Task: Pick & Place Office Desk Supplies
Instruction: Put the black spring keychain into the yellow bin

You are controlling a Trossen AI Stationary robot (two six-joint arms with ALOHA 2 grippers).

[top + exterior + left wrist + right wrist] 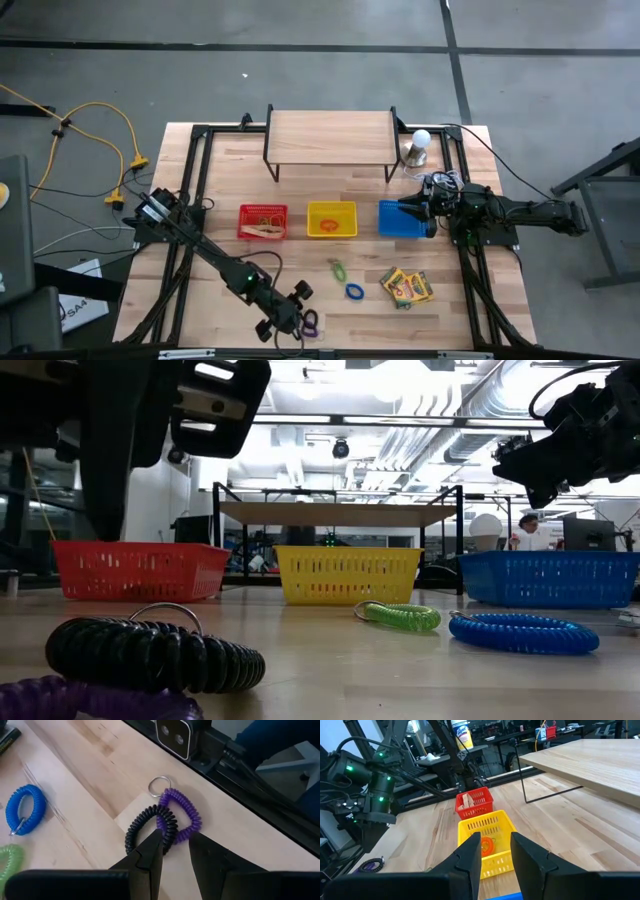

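A black coil ring (150, 822) and a purple coil ring (185, 812) lie overlapped on the table near its front edge, with a metal key ring (160, 785) at their far end. My left gripper (175, 842) hangs open just above them, one finger over each coil; I see no touch. In the low view its finger (105, 510) ends above the table. A blue coil (354, 291), a green coil (338, 268) and yellow-green crayon boxes (406, 286) lie to the right. My right gripper (407, 207) waits open over the blue basket (398, 225).
A red basket (263, 221), a yellow basket (331, 219) and the blue basket stand in a row mid-table. Behind them are a wooden shelf (330, 140) on black legs and a white bulb (420, 145). The table's front edge lies close to the coils.
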